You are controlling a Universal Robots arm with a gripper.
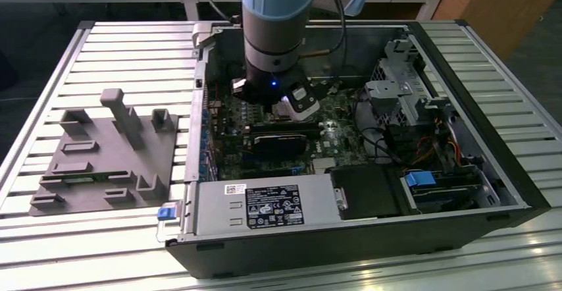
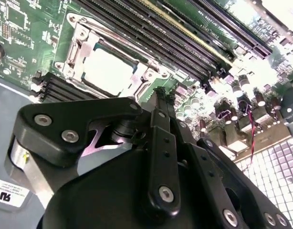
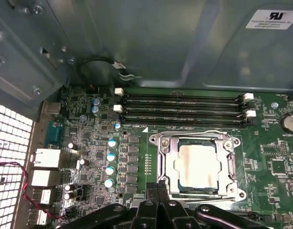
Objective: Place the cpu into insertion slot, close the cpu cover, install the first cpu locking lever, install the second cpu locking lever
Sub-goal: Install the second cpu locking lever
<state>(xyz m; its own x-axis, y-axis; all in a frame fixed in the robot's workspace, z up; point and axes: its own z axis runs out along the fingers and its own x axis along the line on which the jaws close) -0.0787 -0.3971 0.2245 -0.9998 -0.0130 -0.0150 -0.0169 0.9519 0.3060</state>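
**Inside the open computer case: end effector at the near edge of the CPU socket**

On the green motherboard, the cpu (image 3: 198, 166) lies flat in the insertion slot (image 3: 162, 164), its pale metal top showing through the cut-out of the cpu cover (image 3: 199, 141), which lies down over it. The end effector (image 3: 158, 187), fingers clenched together with nothing between them, sits just beside the socket's edge farthest from the memory slots (image 3: 182, 109). The socket lies to the right of the fingertips and a little ahead in the first wrist view. A thin wire lever (image 3: 192, 132) runs along the socket's memory-side edge.
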